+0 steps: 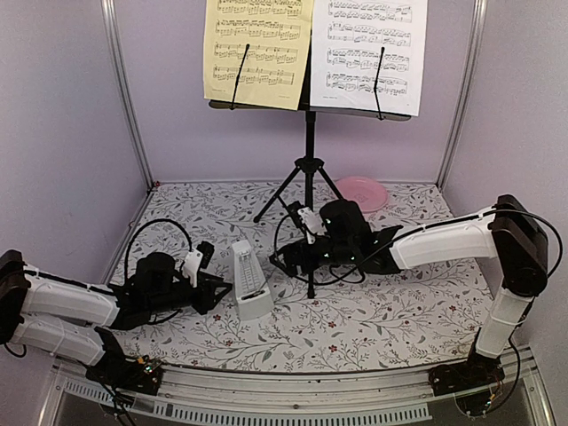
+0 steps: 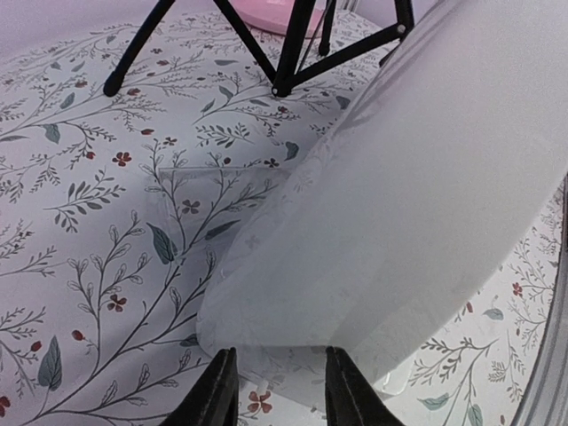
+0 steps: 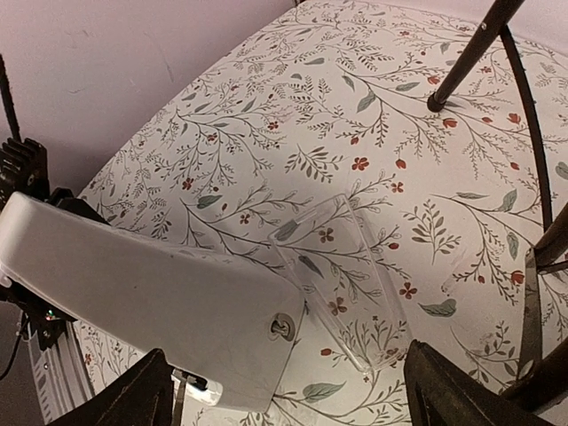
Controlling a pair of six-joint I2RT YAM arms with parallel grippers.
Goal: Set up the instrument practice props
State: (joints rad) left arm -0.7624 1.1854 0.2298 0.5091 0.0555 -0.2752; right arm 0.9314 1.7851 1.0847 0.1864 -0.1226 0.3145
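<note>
The black music stand (image 1: 308, 164) stands at the back on tripod legs, with the yellowish page (image 1: 256, 49) on its left and the white page (image 1: 373, 49) on its right. The pale-grey pyramid metronome (image 1: 251, 282) stands upright on the floral cloth. My left gripper (image 1: 211, 277) is open just left of it. In the left wrist view the metronome (image 2: 399, 204) fills the frame just beyond the gripper (image 2: 277, 395). My right gripper (image 1: 297, 247) is wide open, right of and behind the metronome (image 3: 151, 297). The metronome's thin rod reaches between the right gripper's (image 3: 293, 404) jaws.
A clear plastic cover (image 3: 342, 271) lies flat on the cloth beside the metronome and shows faintly in the left wrist view (image 2: 209, 191). The pink round plate (image 1: 359, 191) lies behind the stand's legs (image 2: 284, 53). A tripod leg (image 3: 466, 58) runs close by the right gripper.
</note>
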